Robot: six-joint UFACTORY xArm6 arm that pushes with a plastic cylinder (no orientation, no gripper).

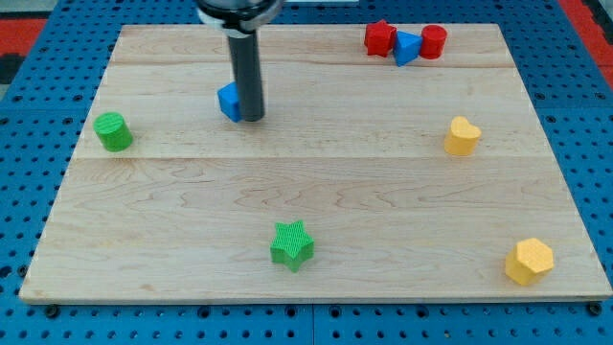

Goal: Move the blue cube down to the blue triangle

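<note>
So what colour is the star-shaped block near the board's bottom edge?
Green: the green star block, seen in the camera view, the only one.

A pale wooden board of 3 joined planks [383,192] lies evenly lit on a blue perforated metal pegboard surface [29,115], which frames it from 12 o'clock round to 6 and 9 o'clock.

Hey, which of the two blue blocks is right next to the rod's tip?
The blue cube, just to the view's left of my tip. The blue triangle sits far off at the view's top right.
</note>
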